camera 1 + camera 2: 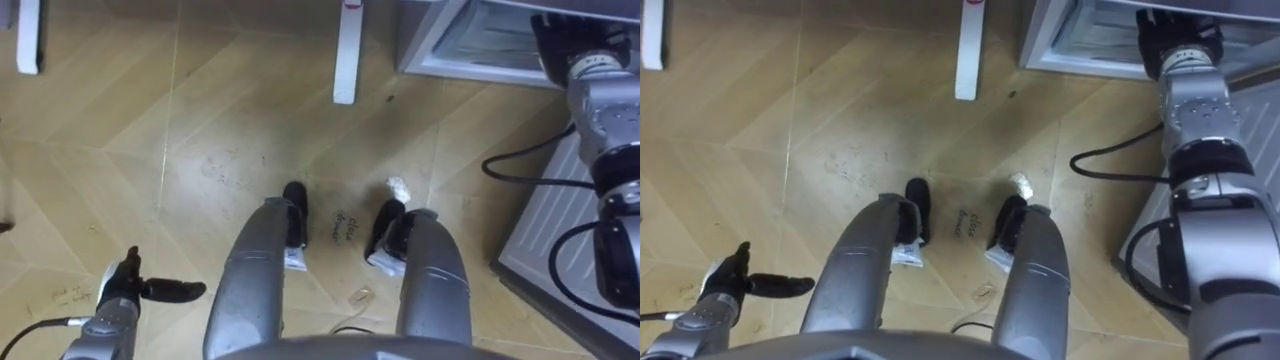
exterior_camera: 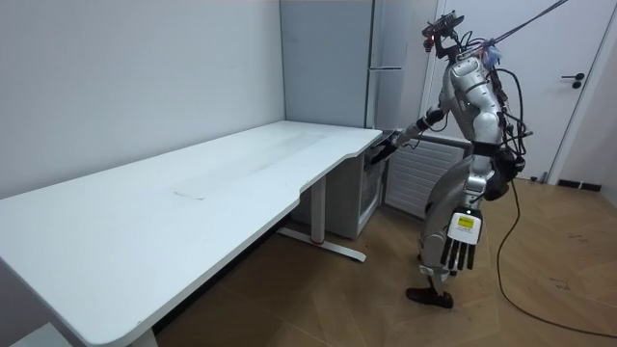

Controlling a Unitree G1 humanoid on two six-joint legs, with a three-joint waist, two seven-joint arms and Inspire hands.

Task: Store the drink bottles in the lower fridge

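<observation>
- While the robot stands upright on the wood floor (image 1: 200, 120) at the far end of the counter (image 2: 193, 193), its head camera looks straight down past its own legs.
- Its right arm reaches forward to 1 o'clock. There the right robot hand (image 1: 1168, 35) lies against the near edge of the lower fridge (image 1: 1080, 40), a low grey-framed unit with a glass pane. Its fingers are released, not clenched on that edge.
- In the room view the same hand meets the fridge's top front corner, just below the counter's edge and in front of a tall grey cabinet (image 2: 328, 67).
- The left robot hand (image 1: 125, 290) hangs at the robot's side, at 7 o'clock in the eye views. It is released, with fingers straight, thumb stuck out and nothing in it.
- A ribbed pale panel (image 1: 560, 215) lies at 4 o'clock, just right of the robot's right foot, with the right arm above it.
- A white counter leg (image 1: 346, 50) stands on the floor at 12 o'clock, and a second leg (image 1: 28, 35) at 10 o'clock.
- A small crumpled white scrap (image 1: 398, 186) lies on the floor just ahead of the right foot, near the centre.
</observation>
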